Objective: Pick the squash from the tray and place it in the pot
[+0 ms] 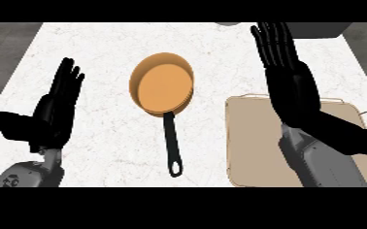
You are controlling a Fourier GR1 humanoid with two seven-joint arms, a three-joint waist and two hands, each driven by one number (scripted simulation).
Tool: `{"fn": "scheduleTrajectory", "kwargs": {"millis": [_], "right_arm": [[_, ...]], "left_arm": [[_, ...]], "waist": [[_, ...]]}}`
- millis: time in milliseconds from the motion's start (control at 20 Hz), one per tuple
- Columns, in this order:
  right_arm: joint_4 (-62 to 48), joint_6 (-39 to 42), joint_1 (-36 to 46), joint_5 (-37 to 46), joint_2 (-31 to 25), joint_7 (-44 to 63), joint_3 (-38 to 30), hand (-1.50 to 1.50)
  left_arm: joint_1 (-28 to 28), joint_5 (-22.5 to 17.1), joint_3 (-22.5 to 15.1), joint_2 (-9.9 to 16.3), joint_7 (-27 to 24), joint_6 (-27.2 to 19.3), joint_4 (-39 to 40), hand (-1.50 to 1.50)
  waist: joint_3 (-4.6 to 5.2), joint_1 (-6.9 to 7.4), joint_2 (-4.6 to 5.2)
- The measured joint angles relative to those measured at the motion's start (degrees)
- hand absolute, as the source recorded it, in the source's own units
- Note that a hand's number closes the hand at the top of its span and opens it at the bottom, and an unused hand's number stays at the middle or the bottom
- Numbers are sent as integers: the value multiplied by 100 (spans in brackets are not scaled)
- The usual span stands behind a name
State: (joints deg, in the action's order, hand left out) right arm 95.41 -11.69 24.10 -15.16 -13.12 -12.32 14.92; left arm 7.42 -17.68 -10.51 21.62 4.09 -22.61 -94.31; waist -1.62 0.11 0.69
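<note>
From the head view, a white speckled worktop [100,140] fills most of the scene. An orange pot [163,83] with a long black handle [172,145] lies near the middle, its round bowl toward the far side and the handle running toward the near edge. At the right, a beige tray [251,145] sits on the worktop near the near edge, partly covered by the right forearm. The squash cannot be seen; if it is on the tray, the arm hides it.

The left hand [58,104] shows at the left, well apart from the pot, fingers straight and spread, holding nothing. The right hand [287,73] extends above the tray's far edge, fingers straight and pointing to the far side, also holding nothing.
</note>
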Motion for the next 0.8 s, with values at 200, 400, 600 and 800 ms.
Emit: {"fn": "scheduleTrajectory", "kwargs": {"millis": [200, 400, 600, 800], "right_arm": [[-182, 805, -494, -496, -343, 151, -48, -150], [-477, 1500, -765, -21, -1420, 279, 27, -150], [-707, 1125, -1528, 727, -2071, -835, -505, -150], [-553, 1235, -2476, 958, -2674, -2175, -1046, -150]], "left_arm": [[46, 48, -68, -4, 150, 76, 93, 0], [40, -24, -137, 25, 368, 179, 105, 0], [-120, -119, -207, -19, 500, 242, 37, 0], [-98, -144, -242, -40, 704, 247, -66, 0]], "waist": [[99, -38, -36], [186, -154, -80], [157, -280, -93], [152, -298, -107]]}}
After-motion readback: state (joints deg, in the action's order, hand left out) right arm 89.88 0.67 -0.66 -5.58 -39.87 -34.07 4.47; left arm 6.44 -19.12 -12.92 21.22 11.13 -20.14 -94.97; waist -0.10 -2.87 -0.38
